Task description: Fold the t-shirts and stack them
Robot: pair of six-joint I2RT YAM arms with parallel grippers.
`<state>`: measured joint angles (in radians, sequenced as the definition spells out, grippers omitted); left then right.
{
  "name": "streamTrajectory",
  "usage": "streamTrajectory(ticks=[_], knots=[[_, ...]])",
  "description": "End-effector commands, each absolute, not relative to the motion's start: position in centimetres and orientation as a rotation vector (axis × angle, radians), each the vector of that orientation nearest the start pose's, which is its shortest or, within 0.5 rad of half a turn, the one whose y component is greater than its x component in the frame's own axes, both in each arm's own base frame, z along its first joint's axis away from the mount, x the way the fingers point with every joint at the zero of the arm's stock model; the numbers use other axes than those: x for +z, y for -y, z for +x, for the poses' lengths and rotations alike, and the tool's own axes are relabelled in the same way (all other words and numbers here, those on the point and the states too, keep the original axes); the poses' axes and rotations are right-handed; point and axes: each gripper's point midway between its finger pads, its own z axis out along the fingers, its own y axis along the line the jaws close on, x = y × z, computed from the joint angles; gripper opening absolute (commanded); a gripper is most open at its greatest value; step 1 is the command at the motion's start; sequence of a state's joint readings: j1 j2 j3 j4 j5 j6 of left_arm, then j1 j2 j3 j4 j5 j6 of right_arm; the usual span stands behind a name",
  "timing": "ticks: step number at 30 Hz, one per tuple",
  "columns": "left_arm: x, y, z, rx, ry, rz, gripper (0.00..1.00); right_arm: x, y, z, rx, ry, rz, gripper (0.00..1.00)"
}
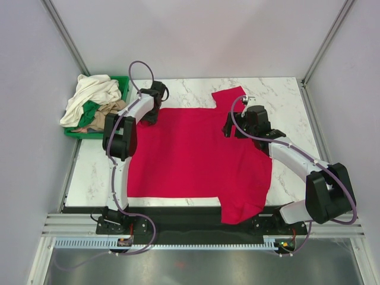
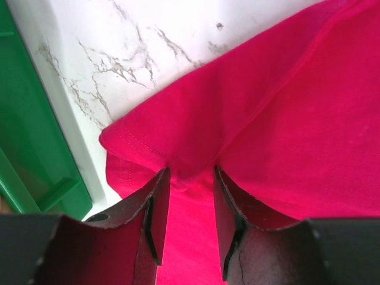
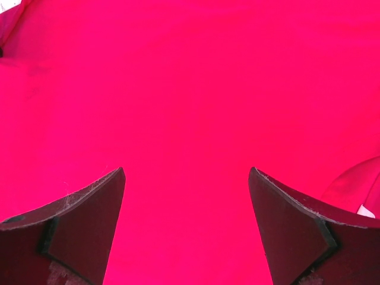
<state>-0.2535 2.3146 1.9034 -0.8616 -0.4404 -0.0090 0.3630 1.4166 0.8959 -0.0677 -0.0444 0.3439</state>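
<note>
Pinching a puckered fold of the red shirt [image 2: 285, 119] by the back left corner of its bottom hem, the left gripper [image 2: 191, 173] has its jaws drawn close with cloth bunched between them. The right gripper [image 3: 187, 172] hangs spread wide just over the shirt's far right part, nothing between its fingers. The red shirt lies flat on the table [image 1: 285, 98], one sleeve draped over the near edge. A cream shirt [image 1: 92, 92] and a tan shirt [image 1: 111, 110] are heaped in the tray [image 1: 124, 83] at the far left.
</note>
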Motion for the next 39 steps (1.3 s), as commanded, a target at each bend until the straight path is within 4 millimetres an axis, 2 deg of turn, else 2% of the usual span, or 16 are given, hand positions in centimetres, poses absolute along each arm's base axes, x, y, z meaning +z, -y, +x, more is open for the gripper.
streamTrajectory(ticks=[1, 5, 12, 15, 17, 20, 27, 28, 29, 30, 31, 34, 35, 37, 38, 39], knots=[[3.6, 4.0, 48.9, 0.587, -2.705, 0.267, 0.42, 14.2, -16.6, 37.6, 0.45, -2.159, -0.057, 0.92], [4.4, 4.0, 49.1, 0.582, -2.688, 0.255, 0.42, 14.0, -16.6, 37.6, 0.45, -2.162, -0.059, 0.92], [3.6, 3.8, 49.1, 0.579, -2.705, 0.258, 0.36, 13.8, -16.6, 37.6, 0.448, -2.168, -0.059, 0.92], [3.8, 3.9, 49.3, 0.576, -2.7, 0.258, 0.07, 13.9, -16.6, 37.6, 0.447, -2.163, -0.06, 0.92], [4.4, 3.8, 49.6, 0.585, -2.684, 0.25, 0.02, 13.9, -16.6, 37.7, 0.448, -2.163, -0.059, 0.91], [5.7, 2.8, 50.2, 0.607, -2.654, 0.201, 0.02, 13.8, -16.7, 37.7, 0.45, -2.166, -0.06, 0.91], [7.8, -3.1, 53.4, 0.529, -2.616, -0.099, 0.02, 13.5, -17.1, 38.2, 0.461, -2.174, -0.063, 0.91], [8.7, -3.3, 54.3, 0.501, -2.591, -0.124, 0.05, 13.6, -17.2, 38.2, 0.465, -2.175, -0.064, 0.91], [7.9, -3.5, 54.5, 0.487, -2.61, -0.126, 0.14, 13.3, -17.2, 38.3, 0.463, -2.182, -0.064, 0.91], [8.2, -3.7, 54.7, 0.487, -2.606, -0.135, 0.26, 13.4, -17.2, 38.4, 0.46, -2.182, -0.066, 0.91], [8.7, -3.6, 55.0, 0.48, -2.597, -0.136, 0.48, 13.3, -17.1, 38.4, 0.456, -2.185, -0.064, 0.91], [10.3, -2.9, 54.5, 0.417, -2.58, -0.168, 0.76, 13.5, -17.0, 38.8, 0.442, -2.18, -0.049, 0.91], [11.1, -2.5, 54.5, 0.386, -2.566, -0.177, 0.8, 13.2, -17.0, 39.0, 0.438, -2.188, -0.044, 0.91], [13.8, -1.4, 54.1, 0.325, -2.523, -0.194, 0.99, 13.6, -17.3, 39.4, 0.449, -2.185, -0.033, 0.91], [14.5, -1.0, 53.8, 0.3, -2.515, -0.204, 1.0, 13.5, -17.4, 39.6, 0.45, -2.188, -0.03, 0.91], [16.7, 0.1, 53.4, 0.234, -2.483, -0.202, 1.0, 13.8, -17.4, 40.0, 0.443, -2.179, -0.023, 0.91]])
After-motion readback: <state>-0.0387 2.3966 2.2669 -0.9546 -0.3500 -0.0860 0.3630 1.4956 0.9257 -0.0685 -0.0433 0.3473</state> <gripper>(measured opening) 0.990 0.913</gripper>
